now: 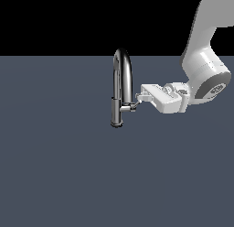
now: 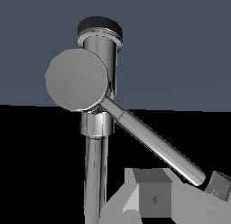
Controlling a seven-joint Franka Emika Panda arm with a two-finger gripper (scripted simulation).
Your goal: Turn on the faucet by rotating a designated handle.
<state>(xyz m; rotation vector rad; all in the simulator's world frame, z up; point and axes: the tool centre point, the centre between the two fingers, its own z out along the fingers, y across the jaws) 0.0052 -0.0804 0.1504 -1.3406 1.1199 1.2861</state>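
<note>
Faucet [image 1: 122,75] and its handle [image 2: 153,144] gleam like polished chrome; the gripper [image 1: 138,99] looks smooth white plastic, the floor [image 1: 55,166] matt grey.

Shiny chrome faucet [image 1: 122,79] and handle [image 2: 153,143], white-grey claw [image 1: 138,99], slate-blue floor [image 1: 59,166], black backdrop.

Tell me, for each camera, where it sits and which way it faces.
Exterior view: off the arm, slightly above, facing the tall shiny chrome gooseneck faucet side-on; the white arm and its gripper reach in from the exterior view's right.
Wrist view: on the wrist, close up, looking along the gripper at the faucet body and the slim chrome lever handle; grey fingers show.
Shared: faucet, handle, gripper.
</note>
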